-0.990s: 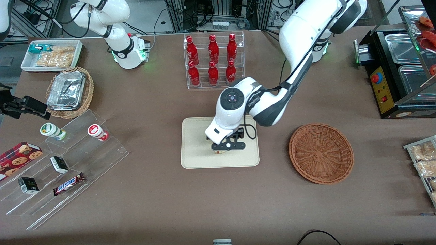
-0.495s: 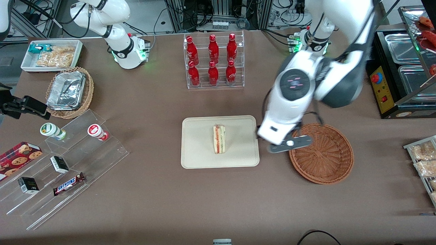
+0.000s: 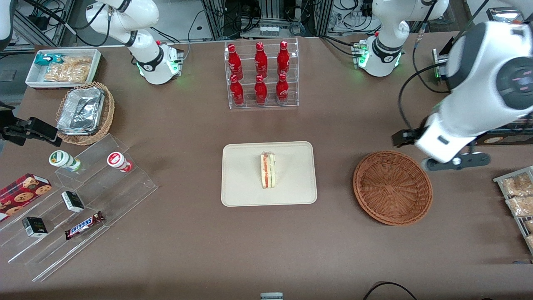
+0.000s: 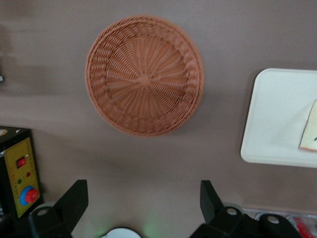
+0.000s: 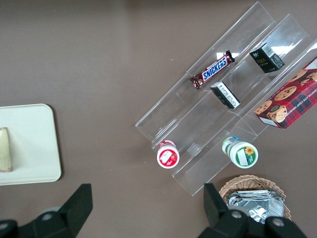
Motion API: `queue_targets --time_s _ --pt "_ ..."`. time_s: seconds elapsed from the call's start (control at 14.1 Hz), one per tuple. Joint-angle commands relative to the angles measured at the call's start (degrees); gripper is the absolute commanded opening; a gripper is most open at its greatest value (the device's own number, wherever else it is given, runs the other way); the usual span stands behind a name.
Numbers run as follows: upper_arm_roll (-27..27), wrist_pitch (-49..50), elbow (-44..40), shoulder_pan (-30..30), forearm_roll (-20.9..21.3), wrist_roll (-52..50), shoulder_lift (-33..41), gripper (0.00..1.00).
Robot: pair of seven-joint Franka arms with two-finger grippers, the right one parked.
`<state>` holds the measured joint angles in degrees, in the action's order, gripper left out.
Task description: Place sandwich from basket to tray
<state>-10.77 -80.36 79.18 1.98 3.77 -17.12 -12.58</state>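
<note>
1. Sandwich [image 3: 268, 170] lies on the tray [image 3: 241, 187], near its middle, filling edge up, nothing touching it. Judged from this, the placing step is done.
2. Basket [image 3: 392, 188] holds nothing; the wrist view shows bare weave across its whole floor [image 4: 144, 75].
3. Hand [image 4: 143, 208] hangs above bare tabletop [image 3: 266, 250], just past the basket rim toward the working arm's end. Fingers [image 4: 74, 201] spread wide, nothing between them.
4. From the hand: the basket sits just beside and below it; the tray is well apart, with the basket between. Sandwich is farthest off, only one corner of it showing in the wrist view [image 4: 309, 131].
5. What is left, as a judgement: at most taking the arm back to rest. No grasp or carry seems outstanding.
6. Edges near the hand: a black control box [image 3: 468, 108] with a red button is close by, farther from the front camera than the hand; bagged snacks [image 3: 516, 193] lie near it at the tabletop's end, nearer the front camera.
7. Open room: bare tabletop under the hand and between basket and tray. Moving straight up looks the safest way out; a sideways sweep toward the box or snacks risks contact.
</note>
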Motion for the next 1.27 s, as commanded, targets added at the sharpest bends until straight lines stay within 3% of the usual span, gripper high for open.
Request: queue_targets --time_s 0.0,0.42,1.2 --pt "-0.48 2.21 6.85 -3.73 -1.39 2.88 7.64 1.00" --pt "-0.30 0.56 17.32 -3.74 -1.22 4.20 16.97 1.00" --pt "-0.57 0.11 8.10 -4.09 -1.39 7.54 11.88 1.00"
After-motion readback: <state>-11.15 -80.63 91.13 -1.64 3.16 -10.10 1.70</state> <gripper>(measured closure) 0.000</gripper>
